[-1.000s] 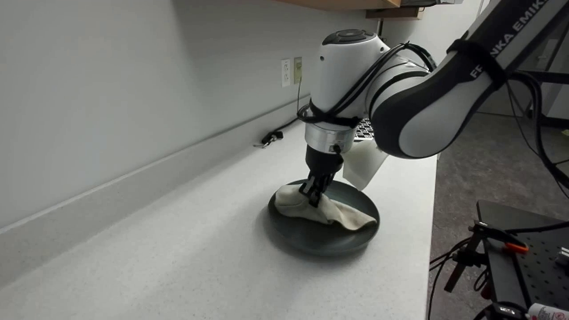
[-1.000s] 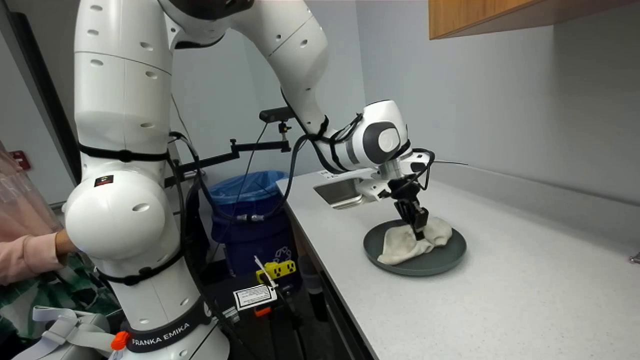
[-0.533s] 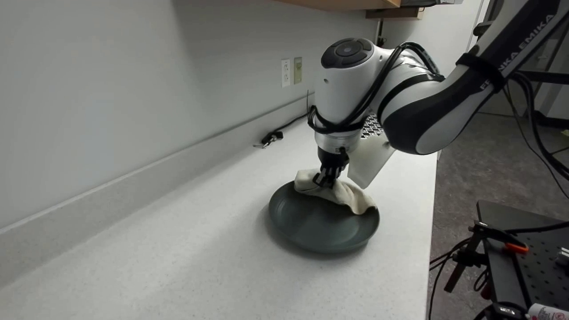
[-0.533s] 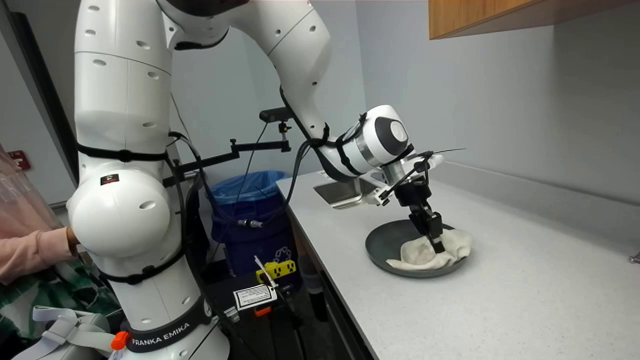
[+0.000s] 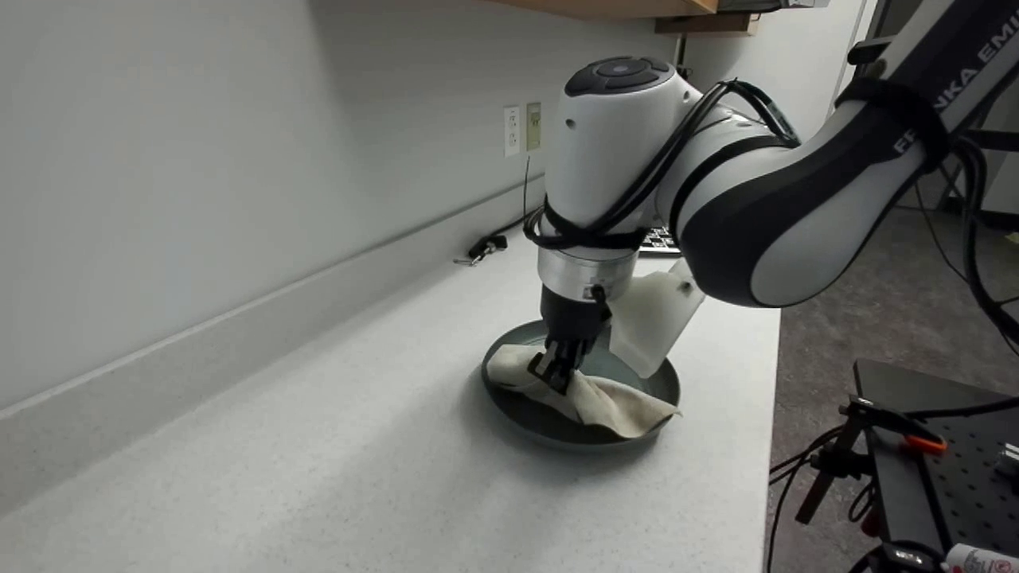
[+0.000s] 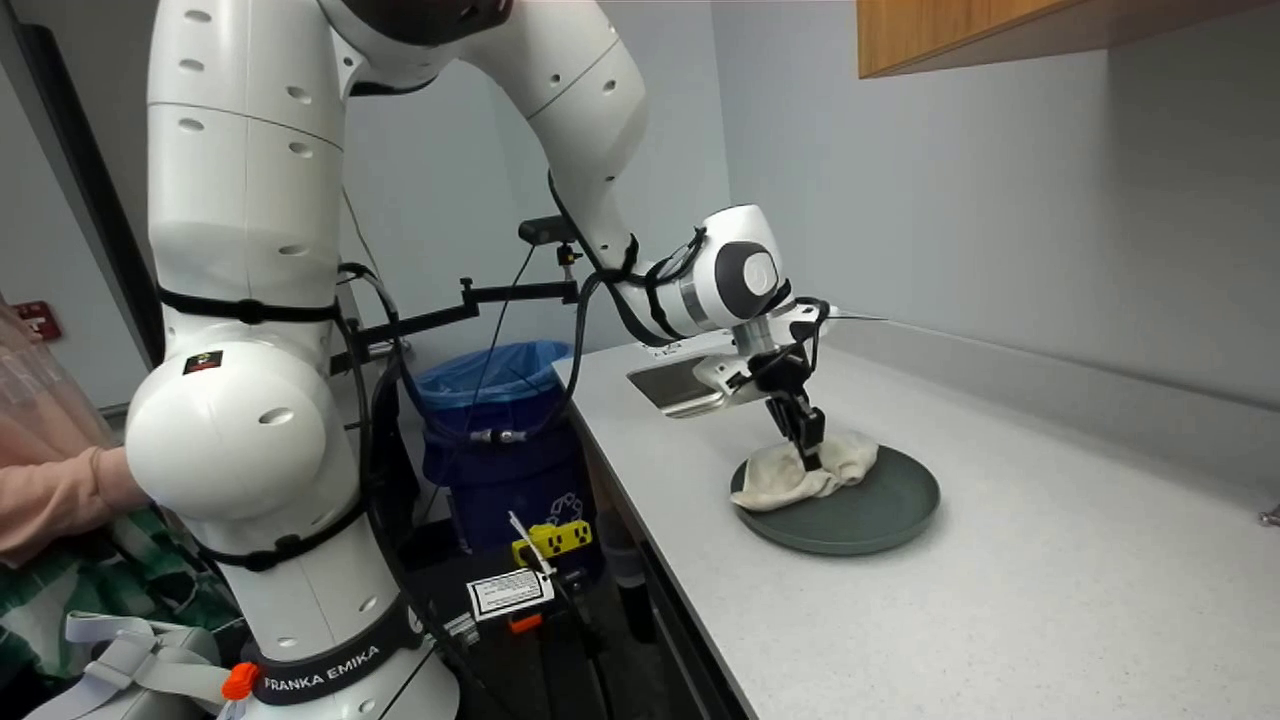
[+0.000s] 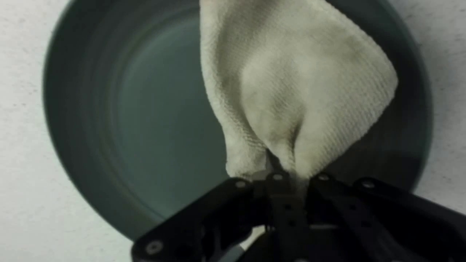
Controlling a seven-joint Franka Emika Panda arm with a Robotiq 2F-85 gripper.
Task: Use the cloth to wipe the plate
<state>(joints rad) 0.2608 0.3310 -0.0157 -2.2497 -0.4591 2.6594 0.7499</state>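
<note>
A cream cloth (image 5: 617, 404) lies bunched on a dark green round plate (image 5: 529, 418). My gripper (image 5: 553, 378) points down and is shut on the middle of the cloth, pressing it low over the plate. In an exterior view the cloth (image 6: 770, 480) covers one side of the plate, and the plate's other side (image 6: 880, 510) is bare. The gripper (image 6: 810, 460) is tilted there. In the wrist view the cloth (image 7: 284, 80) runs up from between the fingers (image 7: 299, 182) across the plate (image 7: 164, 109). The fingertips are partly hidden by the cloth.
The plate stands on a white counter (image 5: 358, 446) along a wall. A black cable end (image 5: 487, 247) lies by the backsplash. A metal sink (image 6: 685, 385) lies beyond the plate. A wooden cabinet (image 6: 1000, 35) hangs above. A person (image 6: 60, 510) is at the left edge.
My gripper dragged the cloth to one edge of the plate half a second ago, and has since dragged it back across to the opposite side. The plate stays almost in place.
</note>
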